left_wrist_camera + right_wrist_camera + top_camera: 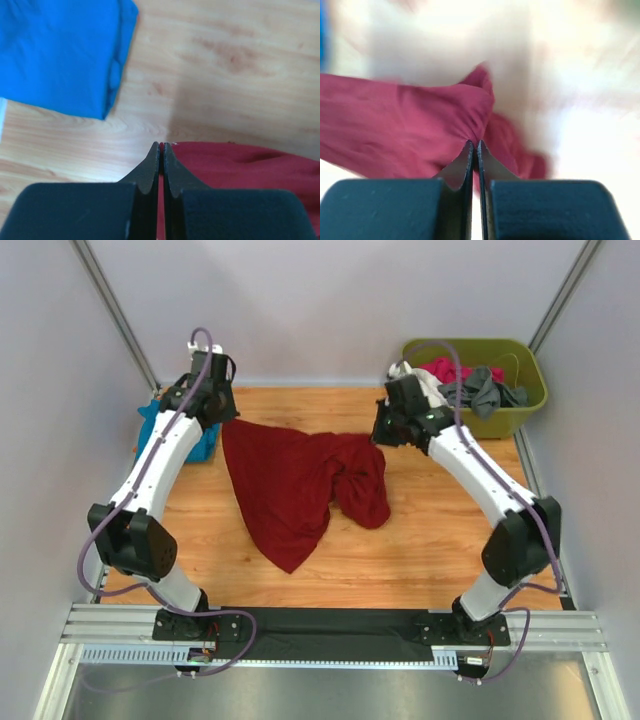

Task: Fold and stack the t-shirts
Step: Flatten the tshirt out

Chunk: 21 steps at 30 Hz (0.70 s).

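The dark red shirt [290,485] is clamped by left end effector [161,145] and, seemingly, right end effector [474,142].

A red shirt [300,490] lies rumpled across the tabletop [420,550], with the left pincer [222,412] at its far left corner and the right pincer [383,430] at its far right. A blue shirt [205,445] lies beside the left arm [160,455], and a green bin [515,422] of clothes [470,380] stands at the far right.

The dark red t-shirt [290,490] lies rumpled centrally, the teal-blue t-shirt [60,50] folded beside its far-left corner.
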### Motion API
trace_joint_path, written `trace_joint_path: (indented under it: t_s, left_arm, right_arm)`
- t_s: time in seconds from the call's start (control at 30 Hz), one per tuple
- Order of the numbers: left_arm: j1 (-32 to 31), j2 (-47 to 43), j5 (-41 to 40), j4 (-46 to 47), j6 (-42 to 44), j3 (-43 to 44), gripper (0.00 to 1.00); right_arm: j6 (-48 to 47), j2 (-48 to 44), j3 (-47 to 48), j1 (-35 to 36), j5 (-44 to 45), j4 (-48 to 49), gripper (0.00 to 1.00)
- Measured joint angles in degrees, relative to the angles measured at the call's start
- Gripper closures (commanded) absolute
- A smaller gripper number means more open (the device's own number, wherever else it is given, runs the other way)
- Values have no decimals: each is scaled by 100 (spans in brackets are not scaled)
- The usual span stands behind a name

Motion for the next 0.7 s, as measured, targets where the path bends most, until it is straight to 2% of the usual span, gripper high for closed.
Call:
trace_joint_path:
  t_s: [0.17,0.33,0.47,0.6,0.7]
  left_arm:
    - [103,-422,-118,-227,522,1034,100]
    - [11,-879,7,-411,887,1978,100]
    - [-7,-1189,107,-610,966,2090,100]
    - [-7,-1241,101,-861,1069,2090,100]
    - [-13,-1436,229,-852,1091,1600,100]
  right_arm:
    - [-560,-1126,1180,0,894,-221,100]
    - [-892,-1923,1440,33,1475,-387,99]
    - [-1029,-2009,1539,68,1515,-634,100]
    - [-1032,-2149,1095,72,1292,-726,100]
    - [-798,-2588,-50,74,1043,-610,100]
